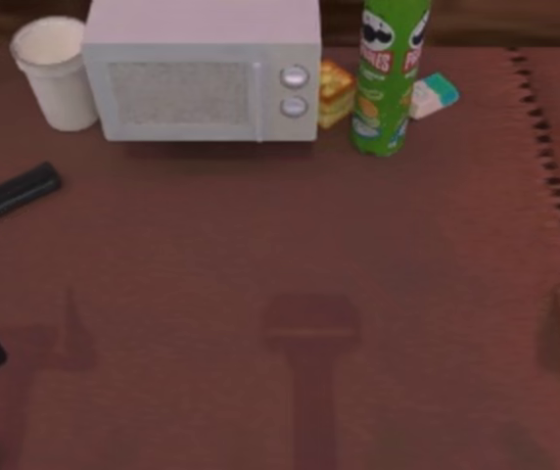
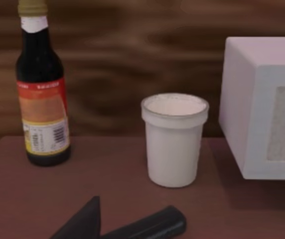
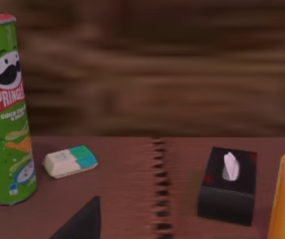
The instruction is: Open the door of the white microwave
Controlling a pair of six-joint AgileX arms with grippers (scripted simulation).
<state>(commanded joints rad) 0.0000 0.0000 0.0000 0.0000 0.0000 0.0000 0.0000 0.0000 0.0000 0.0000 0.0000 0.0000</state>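
Two arms are sitting parked at the frame edges: my left gripper (image 1: 11, 194) is lying at the left edge of the top view, my right arm is barely showing at the right edge, and I cannot tell how either set of jaws stands. I am seeing the white microwave (image 1: 202, 69) standing at the upper left of the counter (image 1: 280, 274), its door (image 1: 177, 96) lying flush and closed, between a white cup (image 1: 53, 70) and a green chip can (image 1: 390, 76).
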